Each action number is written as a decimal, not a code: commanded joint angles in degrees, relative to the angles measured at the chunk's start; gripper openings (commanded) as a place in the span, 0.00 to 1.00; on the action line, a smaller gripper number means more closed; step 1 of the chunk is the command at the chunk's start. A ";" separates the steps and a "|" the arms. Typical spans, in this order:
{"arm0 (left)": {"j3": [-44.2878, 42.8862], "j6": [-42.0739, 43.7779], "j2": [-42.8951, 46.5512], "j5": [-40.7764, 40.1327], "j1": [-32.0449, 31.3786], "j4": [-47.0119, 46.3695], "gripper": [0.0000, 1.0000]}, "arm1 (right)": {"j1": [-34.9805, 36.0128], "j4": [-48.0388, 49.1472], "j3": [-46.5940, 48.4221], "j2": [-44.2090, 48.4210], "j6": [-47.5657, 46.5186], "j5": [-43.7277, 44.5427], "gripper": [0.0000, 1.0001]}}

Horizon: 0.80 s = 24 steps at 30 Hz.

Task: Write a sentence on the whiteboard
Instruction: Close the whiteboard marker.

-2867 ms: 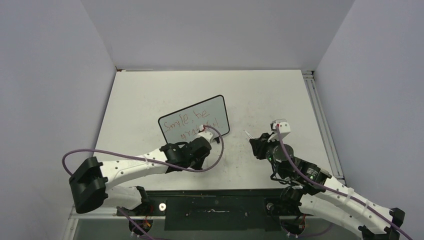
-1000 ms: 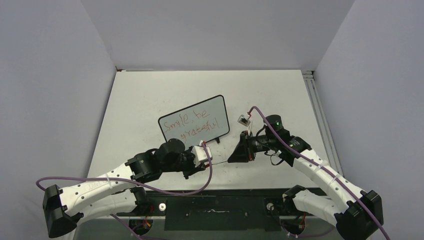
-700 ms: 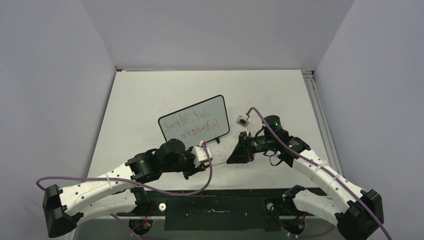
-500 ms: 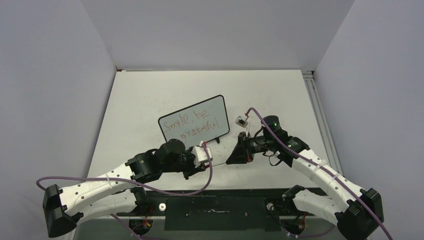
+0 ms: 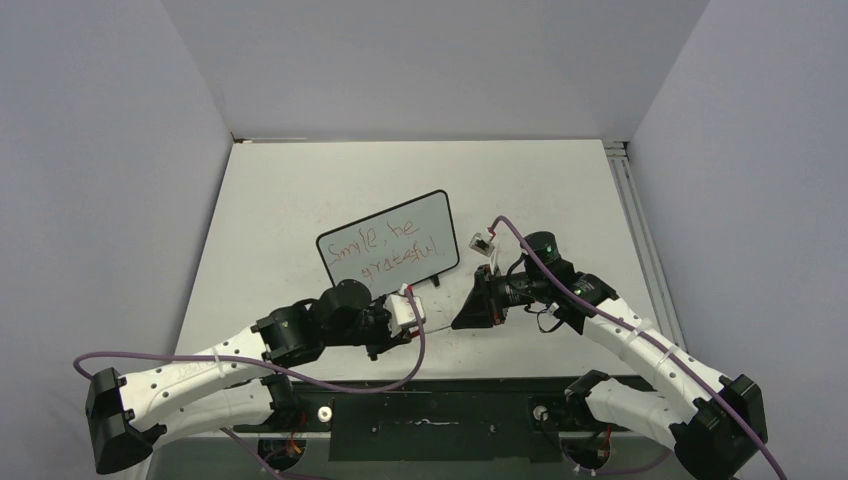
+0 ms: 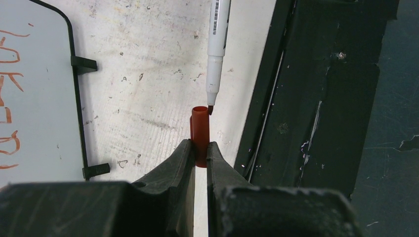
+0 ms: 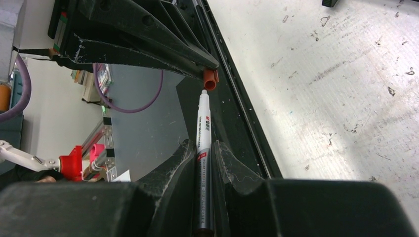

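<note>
Evidently for recapping, the left gripper [image 6: 198, 148] is clamped on a red cap [image 6: 199, 126], its open end facing the white marker [image 7: 203, 123] clamped in the right gripper [image 7: 203, 148], with the tip at the cap's rim. Just beyond them the whiteboard [image 5: 441, 214] lies on the table [image 5: 300, 180], and its sentence [image 5: 385, 247], "Smile, be grateful", looks finished.

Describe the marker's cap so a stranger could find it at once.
Start at the whiteboard in the middle of the table; just nearer the robot, the left gripper pinches the cap. It is short, red and hollow, unlike the long white marker in the right gripper.
</note>
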<state>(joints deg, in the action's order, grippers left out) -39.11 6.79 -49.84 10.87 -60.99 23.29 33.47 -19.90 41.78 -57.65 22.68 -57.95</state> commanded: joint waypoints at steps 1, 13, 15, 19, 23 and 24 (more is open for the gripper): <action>-0.01 0.86 0.89 0.96 -0.71 -2.58 0.00 | 0.20 1.20 2.88 1.07 -1.64 2.69 0.05; -0.01 0.77 1.28 0.38 -1.40 -2.38 0.00 | 0.24 1.29 3.25 2.23 -0.90 3.49 0.05; -0.07 0.77 1.26 0.25 -1.41 -2.37 0.00 | 0.21 1.35 3.07 1.98 -0.89 3.02 0.05; -0.13 0.69 1.18 0.04 -1.50 -2.29 0.00 | 0.32 1.40 2.63 1.93 -0.79 1.90 0.05; -0.17 0.68 1.08 -0.06 -1.50 -2.29 0.00 | 0.28 1.52 2.36 2.14 -0.71 0.59 0.05; -0.22 0.64 1.07 -0.06 -1.50 -2.28 0.00 | 0.43 1.54 2.22 2.00 -0.70 0.35 0.05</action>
<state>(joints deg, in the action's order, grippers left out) -38.83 6.79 -49.50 10.63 -62.22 23.29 33.47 -21.06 42.87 -56.53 22.48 -55.27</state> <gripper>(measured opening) 0.065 0.152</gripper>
